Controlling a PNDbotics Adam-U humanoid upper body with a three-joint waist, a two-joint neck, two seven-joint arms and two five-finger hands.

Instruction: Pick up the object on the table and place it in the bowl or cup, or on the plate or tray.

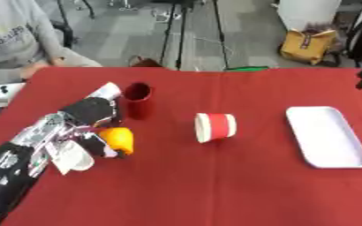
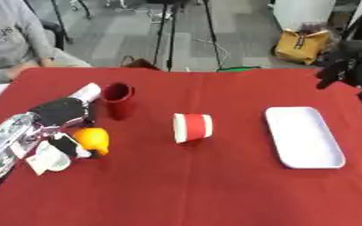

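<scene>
One orange fruit (image 1: 118, 138) held within curled left hand (image 1: 88, 115), beside red cup (image 1: 137, 99).

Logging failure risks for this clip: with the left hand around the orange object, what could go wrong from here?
1. The left hand has its fingers around the orange object close beside the upright dark red cup; lifting could knock the cup over.
2. The red and white cup lies on its side, so anything put in it might roll out.
3. The white tray is across the table, a long carry.

head stereo pair, looking down, shared table (image 1: 215, 190)
</scene>
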